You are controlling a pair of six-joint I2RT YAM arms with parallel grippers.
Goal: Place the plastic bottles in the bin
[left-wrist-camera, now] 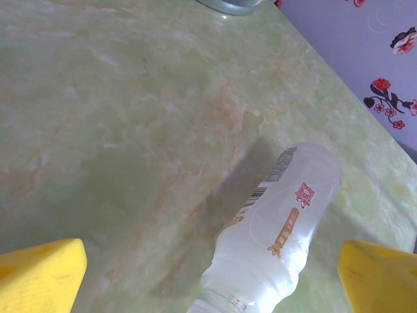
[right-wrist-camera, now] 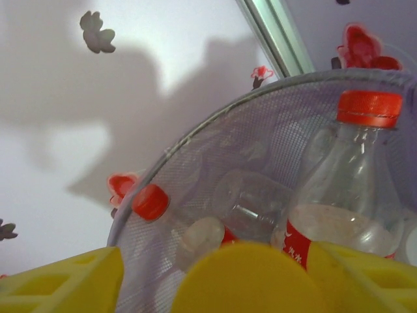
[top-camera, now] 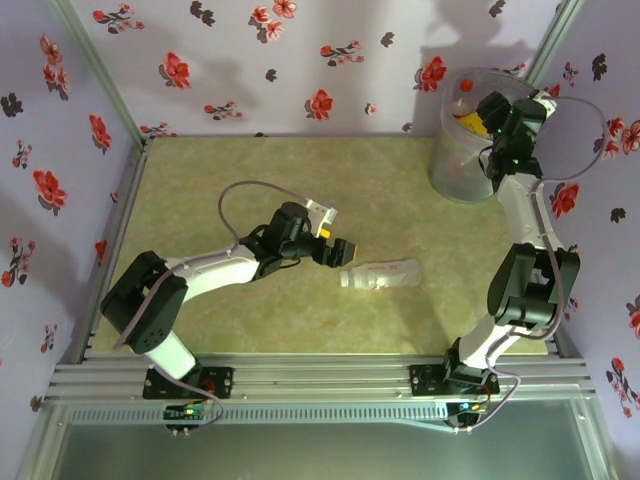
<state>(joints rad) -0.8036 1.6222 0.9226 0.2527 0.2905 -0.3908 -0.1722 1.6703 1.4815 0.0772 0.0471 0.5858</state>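
Note:
A clear plastic bottle [top-camera: 380,273] with a white label lies on its side at the middle of the table. My left gripper [top-camera: 340,250] hovers at its cap end, open; in the left wrist view the bottle [left-wrist-camera: 280,235] runs between the two yellow fingers [left-wrist-camera: 42,274], untouched. My right gripper [top-camera: 497,108] hangs over the bin [top-camera: 465,165] at the far right. A round yellow bottle end [right-wrist-camera: 247,280] sits between its spread fingers [right-wrist-camera: 65,280], with a gap on the left side. Inside the bin [right-wrist-camera: 195,134] stand a red-capped bottle [right-wrist-camera: 345,202] and several others.
Floral walls close in the table on the left, back and right. A metal rail [top-camera: 320,375] runs along the near edge by the arm bases. Bare green tabletop [top-camera: 250,170] spreads between the left gripper and the back wall.

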